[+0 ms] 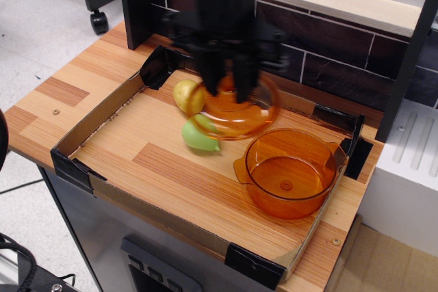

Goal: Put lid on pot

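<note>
My black gripper (226, 90) is shut on the knob of the translucent orange lid (236, 115) and holds it in the air, blurred by motion. The lid hangs just up and left of the deep orange pot (289, 172), which stands open at the right end of the wooden tray (157, 162). The lid's knob is hidden by my fingers.
A yellow potato-like toy (186, 95) and a green pear-like toy (198, 136) lie just left of the lid. Cardboard walls with black corner brackets (254, 266) ring the tray. A dark tiled wall (328, 59) stands behind, a white unit (410, 162) at the right.
</note>
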